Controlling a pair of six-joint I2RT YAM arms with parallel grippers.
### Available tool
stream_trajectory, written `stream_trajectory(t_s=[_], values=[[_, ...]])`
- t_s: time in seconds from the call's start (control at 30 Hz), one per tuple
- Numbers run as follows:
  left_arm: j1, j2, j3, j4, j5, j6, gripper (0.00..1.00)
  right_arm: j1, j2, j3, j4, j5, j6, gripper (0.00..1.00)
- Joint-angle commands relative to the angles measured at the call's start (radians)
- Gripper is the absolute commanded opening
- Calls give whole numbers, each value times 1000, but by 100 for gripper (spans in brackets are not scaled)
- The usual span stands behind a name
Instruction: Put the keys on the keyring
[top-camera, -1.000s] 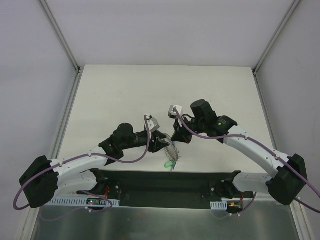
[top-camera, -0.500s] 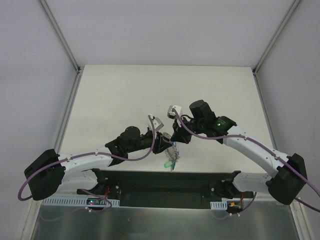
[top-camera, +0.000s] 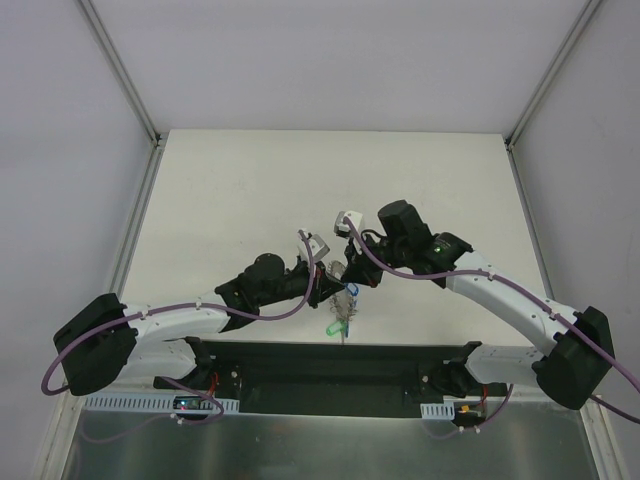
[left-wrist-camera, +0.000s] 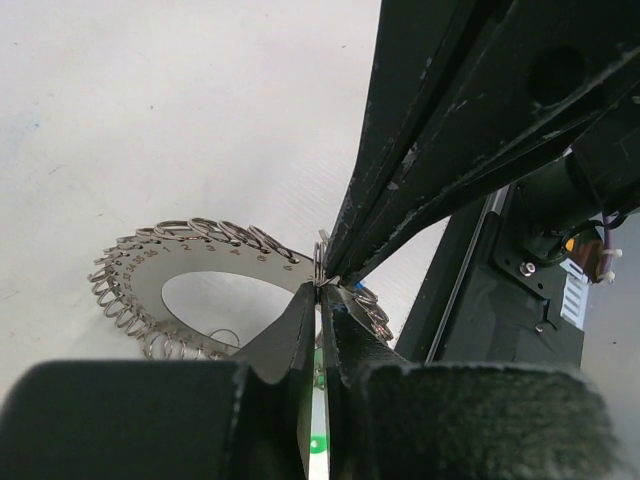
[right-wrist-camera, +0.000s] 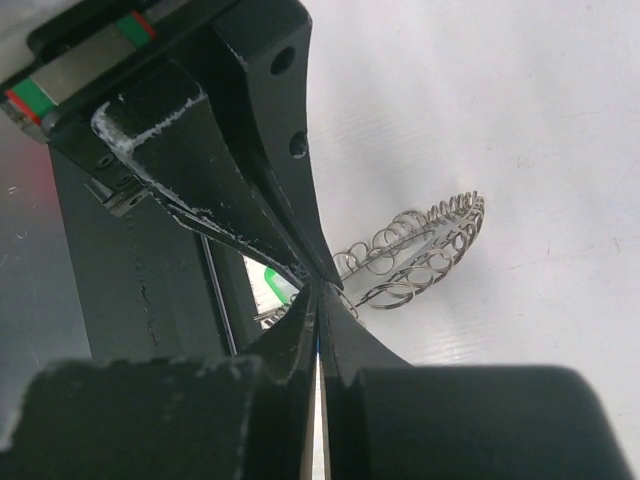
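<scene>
Where the two arms meet, low in the centre of the overhead view, sits the keyring (top-camera: 346, 298), and up close it's quite a thing: a flat silvery disc with an open oval centre, tiny numbers stamped round it and a fringe of little wire loops all along the edge. From the left wrist it shows left of centre, held up above the white table (left-wrist-camera: 150, 100). From the right wrist it shows almost edge-on, centre right, loops bristling.

Now the left gripper (left-wrist-camera: 320, 300) is pinched tight on the ring's near rim, fingers all but touching, with a sliver of silver and green in the slit between them. And the right gripper (left-wrist-camera: 335, 272) comes in from the upper right, its black fingers closed to a point on that same bit of rim, tip to tip with the left.

A green key (top-camera: 333, 328) shows just below the ring in the overhead view, next to the dark base plate (top-camera: 330, 365). Each wrist view is half blocked by the other arm's fingers.
</scene>
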Motion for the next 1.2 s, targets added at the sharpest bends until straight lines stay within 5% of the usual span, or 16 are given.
stream_trajectory(t_s=[0.0,0.53,0.97,1.1,1.17], values=[[-8,-20,29,59,-26,4,0,16,-10,41,2,23,11,1],[-9,-145,-20,-7,-75,73,0,1,-99,-36,0,262,85,1],[-9,-205,-75,-16,-72,90,0,-5,-105,-64,52,195,111,1],[-8,-208,-60,-21,-55,99,16,9,-85,-16,28,179,64,1],[-9,-207,-47,-36,-48,112,16,16,-70,11,11,170,51,1]])
